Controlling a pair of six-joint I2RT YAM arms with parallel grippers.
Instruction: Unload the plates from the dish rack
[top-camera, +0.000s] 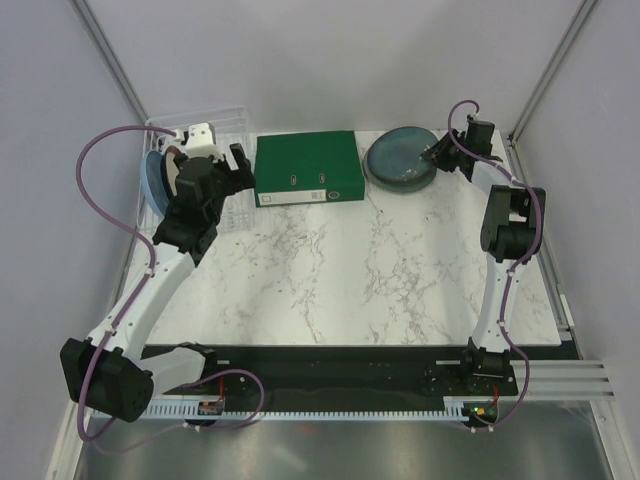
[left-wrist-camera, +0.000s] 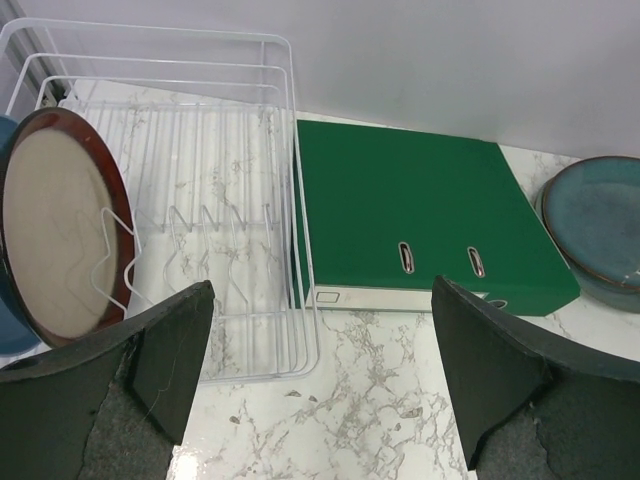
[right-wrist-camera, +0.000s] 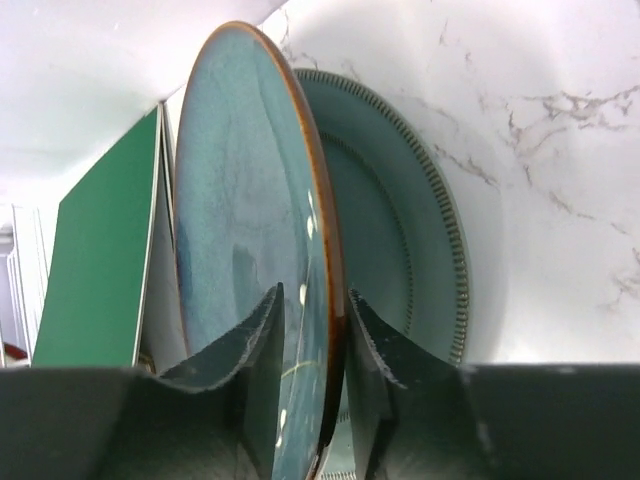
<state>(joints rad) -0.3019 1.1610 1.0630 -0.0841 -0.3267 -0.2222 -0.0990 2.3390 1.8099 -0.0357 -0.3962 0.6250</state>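
Pinches round dark grey-blue plate (right-wrist-camera: 240, 200) by its rim in right gripper (right-wrist-camera: 315, 295), over flat-lying grey-green ridged plate (right-wrist-camera: 420, 220); holds left gripper (left-wrist-camera: 320, 285) spread, empty.

dish rack (left-wrist-camera: 230, 230): white wire, slotted ribs, far left corner.
red-brown plate (left-wrist-camera: 60, 230): cream centre, standing on edge in the rack.
light blue plate (top-camera: 153, 178): upright just behind it.
dark blue plate (right-wrist-camera: 240, 200): tilted over the grey-green plate (right-wrist-camera: 400, 230), far right.

Marble tbl (top-camera: 350, 270): dish rack (left-wrist-camera: 220, 170), binder (top-camera: 307, 167) (green), grey-green plate (right-wrist-camera: 400, 230).
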